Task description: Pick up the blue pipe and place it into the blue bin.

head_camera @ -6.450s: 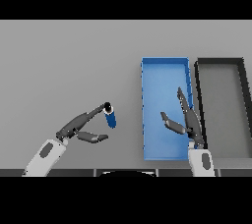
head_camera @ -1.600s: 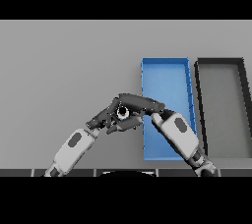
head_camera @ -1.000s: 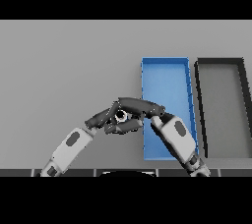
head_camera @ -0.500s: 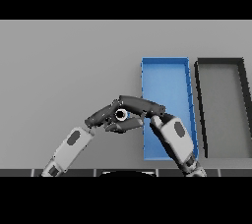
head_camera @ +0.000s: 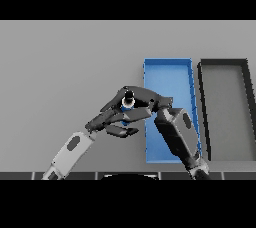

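Left hand (head_camera: 112, 122) reached up from the lower left, fingers opened, letting go of the short blue pipe (head_camera: 128, 105) with its pale round end facing up, just left of frame centre. Right hand (head_camera: 145, 99) met it from the lower right, fingers closed over the same pipe from above. Handover looked underway; the left had already loosened and the right held the pipe, next to be carried right. Shallow blue rectangular bin (head_camera: 167, 72) sat just beside, right of centre. Dark grey tray (head_camera: 225, 107) lay further right.
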`<state>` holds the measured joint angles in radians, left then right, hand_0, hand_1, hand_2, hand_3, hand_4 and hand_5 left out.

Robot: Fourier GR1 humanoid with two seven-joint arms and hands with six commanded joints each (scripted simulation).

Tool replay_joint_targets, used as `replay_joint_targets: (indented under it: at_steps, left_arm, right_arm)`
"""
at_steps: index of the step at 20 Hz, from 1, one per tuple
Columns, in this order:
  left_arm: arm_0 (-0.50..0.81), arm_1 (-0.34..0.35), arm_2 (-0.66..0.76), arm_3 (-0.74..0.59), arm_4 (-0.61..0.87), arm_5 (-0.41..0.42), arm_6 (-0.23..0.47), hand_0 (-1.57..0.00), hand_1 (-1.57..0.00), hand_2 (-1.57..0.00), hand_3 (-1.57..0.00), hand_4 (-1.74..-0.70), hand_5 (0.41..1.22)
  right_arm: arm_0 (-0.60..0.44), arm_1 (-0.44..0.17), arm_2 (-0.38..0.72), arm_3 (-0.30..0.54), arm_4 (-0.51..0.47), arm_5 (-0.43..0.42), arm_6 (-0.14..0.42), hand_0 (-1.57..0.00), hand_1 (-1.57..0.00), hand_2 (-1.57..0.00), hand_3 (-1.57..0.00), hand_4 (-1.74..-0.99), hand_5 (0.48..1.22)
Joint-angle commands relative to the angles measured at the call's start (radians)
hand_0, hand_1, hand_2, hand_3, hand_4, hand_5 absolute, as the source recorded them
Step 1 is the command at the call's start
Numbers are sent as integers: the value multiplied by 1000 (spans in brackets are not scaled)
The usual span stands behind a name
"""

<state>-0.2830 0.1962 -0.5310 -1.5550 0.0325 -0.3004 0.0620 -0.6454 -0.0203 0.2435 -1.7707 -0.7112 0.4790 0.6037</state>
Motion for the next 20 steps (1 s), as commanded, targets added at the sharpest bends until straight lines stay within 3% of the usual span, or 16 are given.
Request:
replay_joint_targets:
  at_steps: [1, 5, 7, 11, 16, 20]
  left_arm:
    - [-2, 1, 3, 9, 4, -6, -1, -3, -2, -2, 0, -865, 523]
    - [7, 3, -1, -3, 5, -7, -3, -1, 0, 0, 0, -863, 498]
    - [7, 8, 2, -5, 10, -11, -6, 0, 0, 0, 1, -867, 486]
    - [7, 8, -2, -21, 9, -6, 17, 1, 1, 1, 1, -860, 484]
    - [9, 17, 6, -20, -5, 8, 26, 1, 1, 1, 1, -835, 474]
    - [30, 28, 1, -44, -18, 20, 26, 1, 1, 1, 1, -827, 463]
  right_arm:
    - [-37, -5, -11, 3, -13, -32, 1, -1571, -1571, -1571, -1571, -1493, 1221]
    - [-196, -84, -60, 19, -88, -119, -16, -1571, -1571, -1571, -1571, -1494, 1221]
    - [-284, -120, -107, 64, -86, -90, -56, -1571, -1571, -1571, -1571, -1495, 1221]
    - [-419, -180, -222, 211, -26, -162, -108, -1571, -1571, -1571, -1571, -1497, 1221]
    - [-427, -253, -306, 396, 122, -175, -112, -1571, -1571, -1571, -1571, -1498, 1221]
    - [-338, -283, -371, 506, 190, -176, -98, -1571, -1571, -1571, -1571, -1499, 1221]
